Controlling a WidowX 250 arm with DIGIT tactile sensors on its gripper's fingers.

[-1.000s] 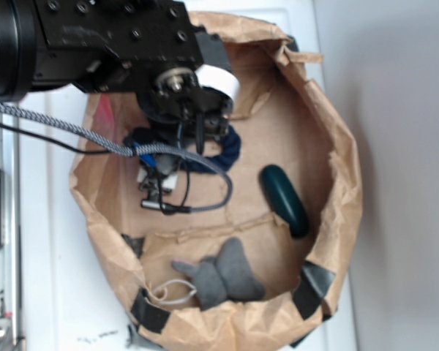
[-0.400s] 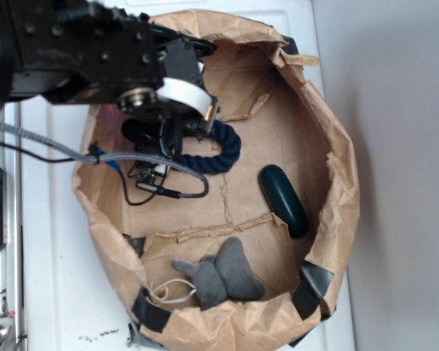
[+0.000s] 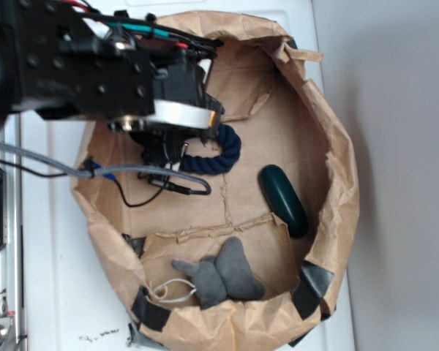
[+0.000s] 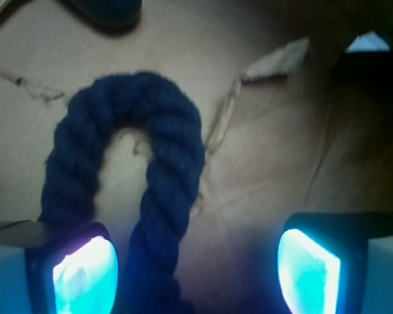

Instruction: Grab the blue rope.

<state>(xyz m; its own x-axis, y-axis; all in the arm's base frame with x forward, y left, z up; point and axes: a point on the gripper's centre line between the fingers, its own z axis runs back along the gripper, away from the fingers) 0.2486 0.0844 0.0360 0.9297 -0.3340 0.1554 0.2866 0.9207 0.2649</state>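
Since the frame a second before, we saw the arm slide slightly down in the exterior view, so that a little more of the blue rope (image 3: 218, 152) lay covered. No brand, label or writing was legible to us anywhere; a few dark marks on the white tabletop (image 3: 58, 292) at the lower edge were too small to read.

We saw one container, a brown paper bag (image 3: 336, 183) rolled down into a shallow bowl and patched with black tape at the rim. Inside it lay the blue rope, bent into an arch on the paper floor near the upper left, partly under the arm. A smooth dark green oblong object (image 3: 283, 199) lay to the rope's right, apart from it. A grey plush toy (image 3: 221, 275) rested by the lower wall with a small white loop of cord (image 3: 172, 291) beside it.

In the wrist view the hand (image 4: 196, 271) stood wide open, holding nothing. One strand of the rope (image 4: 158, 196) ran down just inside one glowing pad (image 4: 85, 275), with the other pad (image 4: 308, 271) well apart from it.
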